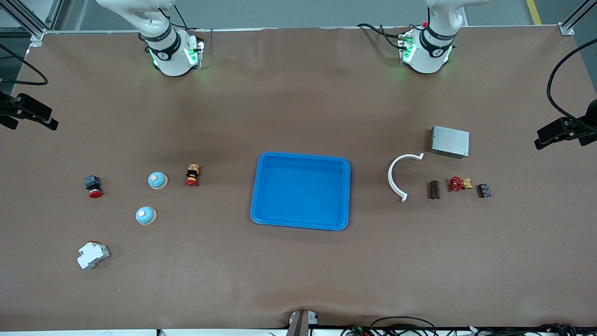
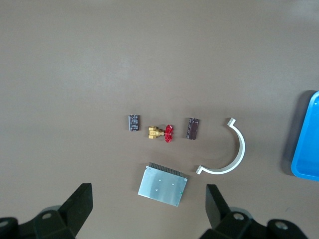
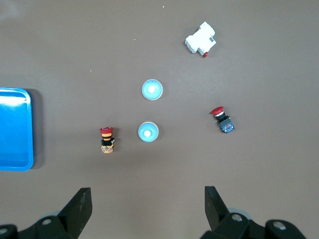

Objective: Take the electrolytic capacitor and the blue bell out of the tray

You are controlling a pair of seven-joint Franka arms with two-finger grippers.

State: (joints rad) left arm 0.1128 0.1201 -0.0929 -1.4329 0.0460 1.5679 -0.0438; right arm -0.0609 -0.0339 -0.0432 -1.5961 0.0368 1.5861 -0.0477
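The capacitor (image 1: 434, 189) is lying toward the left arm's end of the tabletop, between a white curved clip (image 1: 398, 176) and a red-handled brass valve (image 1: 459, 184). Two blue bells (image 1: 157, 180) (image 1: 146, 215) are sitting toward the right arm's end, one nearer the front camera. A blue tray (image 1: 301, 224) is resting at mid-table. The left gripper (image 2: 148, 209) is hanging high over the capacitor's group, fingers (image 2: 79, 206) spread wide, holding nothing. The right gripper (image 3: 147, 209) is hanging over the bells, fingers (image 3: 80, 208) likewise wide and touching nothing.
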